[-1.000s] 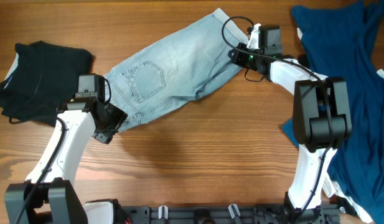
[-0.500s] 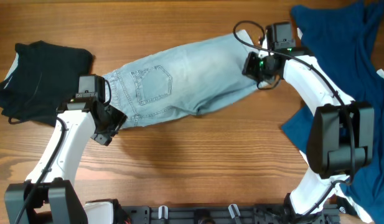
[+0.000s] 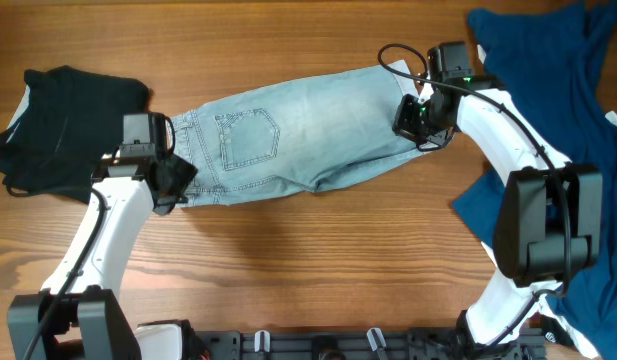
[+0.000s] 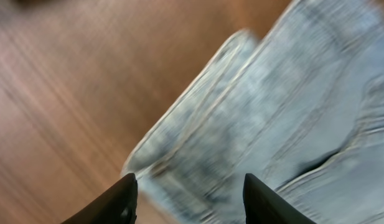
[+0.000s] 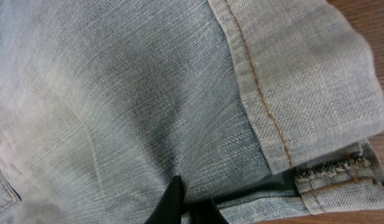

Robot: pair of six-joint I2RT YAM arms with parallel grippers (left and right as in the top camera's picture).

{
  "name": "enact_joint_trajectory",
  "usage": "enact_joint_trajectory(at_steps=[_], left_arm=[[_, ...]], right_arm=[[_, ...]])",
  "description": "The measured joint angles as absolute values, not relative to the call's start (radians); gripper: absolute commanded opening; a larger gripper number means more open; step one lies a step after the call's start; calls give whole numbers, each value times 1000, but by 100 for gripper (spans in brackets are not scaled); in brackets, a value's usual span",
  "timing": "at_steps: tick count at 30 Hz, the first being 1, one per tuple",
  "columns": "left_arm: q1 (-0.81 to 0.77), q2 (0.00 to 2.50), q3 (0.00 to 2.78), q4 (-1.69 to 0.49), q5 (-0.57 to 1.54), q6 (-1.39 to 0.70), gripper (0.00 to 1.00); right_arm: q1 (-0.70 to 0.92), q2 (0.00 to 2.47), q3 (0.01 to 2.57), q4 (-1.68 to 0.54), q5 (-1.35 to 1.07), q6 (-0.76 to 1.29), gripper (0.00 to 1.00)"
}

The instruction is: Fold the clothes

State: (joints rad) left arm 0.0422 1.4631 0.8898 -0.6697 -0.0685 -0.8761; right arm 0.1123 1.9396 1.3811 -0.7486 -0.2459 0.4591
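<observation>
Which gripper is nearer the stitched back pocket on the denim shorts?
Left. The left gripper sits at the waistband end, just beside the back pocket. The right gripper is at the far hem end of the denim shorts.

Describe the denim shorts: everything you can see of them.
The shorts are light-blue denim, lying stretched out across the wooden table, with the waistband toward the left arm and the leg ends toward the right. A stitched back pocket faces up. The right wrist view shows a leg hem with orange stitching, lying over another layer. The right pincer seems to pinch the leg end. The left pincer sits open at the waistband.
</observation>
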Motion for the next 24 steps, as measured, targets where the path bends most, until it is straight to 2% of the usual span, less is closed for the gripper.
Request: enact_joint_trajectory(at_steps=[5,6,8,11,12,14,17,19,20,21,24], left_arm=[[42,1527,890,-590,-94,-876,54],[42,1554,890,-577,-93,-876,51],[43,1620,890,-535,-85,-874,36],[48,1663,890,-488,-50,-873,29],[48,1664,890,-484,-43,-871,24],[49,1663,890,-474,-27,-855,4],[62,1650,890,-474,-10,-827,5],[67,1636,890,-471,-2,-813,56],[67,1633,890,-464,-2,-797,65],[67,1632,890,-446,-1,-778,69],[101,1629,891,-378,29,-671,77]], right_arm=[[112,1940,1381,-756,-245,455,4],[112,1940,1381,-758,-245,451,4],[112,1940,1381,-762,-245,448,4],[112,1940,1381,-766,-245,448,4],[112,1940,1381,-767,-245,448,4],[112,1940,1381,-767,-245,448,4],[110,1940,1381,-767,-245,448,4],[110,1940,1381,-768,-245,448,4],[110,1940,1381,-769,-245,448,4],[110,1940,1381,-772,-245,448,4],[110,1940,1381,-775,-245,444,4]])
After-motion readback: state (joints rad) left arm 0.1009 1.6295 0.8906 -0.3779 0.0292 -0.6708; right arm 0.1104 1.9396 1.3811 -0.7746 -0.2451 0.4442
